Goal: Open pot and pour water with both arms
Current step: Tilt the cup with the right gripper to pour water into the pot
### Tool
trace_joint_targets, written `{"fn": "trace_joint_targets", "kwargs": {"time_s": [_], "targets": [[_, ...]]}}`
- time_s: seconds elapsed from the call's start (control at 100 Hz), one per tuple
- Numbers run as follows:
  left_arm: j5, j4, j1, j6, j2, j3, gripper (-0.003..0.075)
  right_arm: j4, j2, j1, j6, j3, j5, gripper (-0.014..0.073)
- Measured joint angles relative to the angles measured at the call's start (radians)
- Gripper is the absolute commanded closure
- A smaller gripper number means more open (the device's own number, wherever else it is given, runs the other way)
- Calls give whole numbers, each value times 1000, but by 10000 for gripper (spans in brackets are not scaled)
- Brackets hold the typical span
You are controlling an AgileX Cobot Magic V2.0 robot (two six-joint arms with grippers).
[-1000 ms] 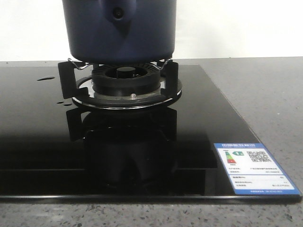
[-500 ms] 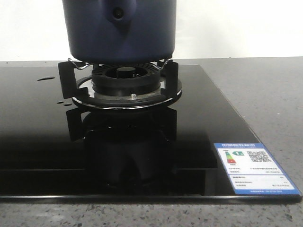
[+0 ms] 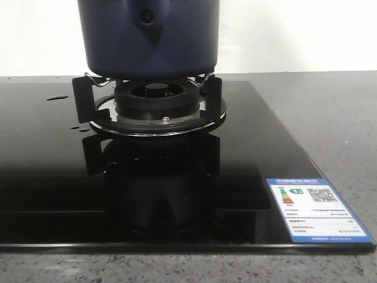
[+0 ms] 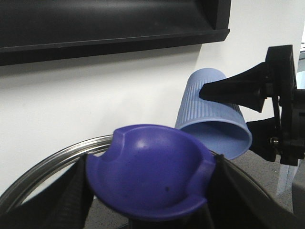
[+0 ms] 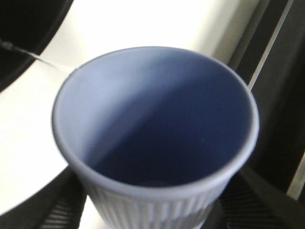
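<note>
The dark navy pot (image 3: 150,41) stands on the burner grate; its top is cut off by the front view's edge, and no gripper shows there. In the left wrist view my left gripper (image 4: 150,195) is shut on the lid's blue knob (image 4: 147,171), with the lid's steel rim (image 4: 52,164) curving behind it. A light blue ribbed cup (image 4: 202,112) hangs tilted just past the knob, mouth slanting down, and my right gripper (image 4: 267,109) is shut on it. In the right wrist view the cup (image 5: 157,119) fills the frame between my right gripper's (image 5: 150,210) fingers. I see a few drops of water on the cooktop.
The burner (image 3: 154,100) and its black grate (image 3: 82,97) sit on a glossy black glass cooktop (image 3: 47,177). An energy label (image 3: 315,209) is stuck at its front right corner. A few drops (image 3: 57,98) lie at the left. Grey countertop (image 3: 330,118) surrounds it. A dark shelf (image 4: 109,24) hangs on the white wall.
</note>
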Motion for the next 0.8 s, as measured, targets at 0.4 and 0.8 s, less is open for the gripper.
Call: {"fn": "trace_joint_targets", "kwargs": {"time_s": [0.4,0.8], "targets": [[0,0,0,0,0,0,414,-111,0,0,0,-2,0,328],[0,0,0,0,0,0,414,142,2,0,75,-2,32,328]]}}
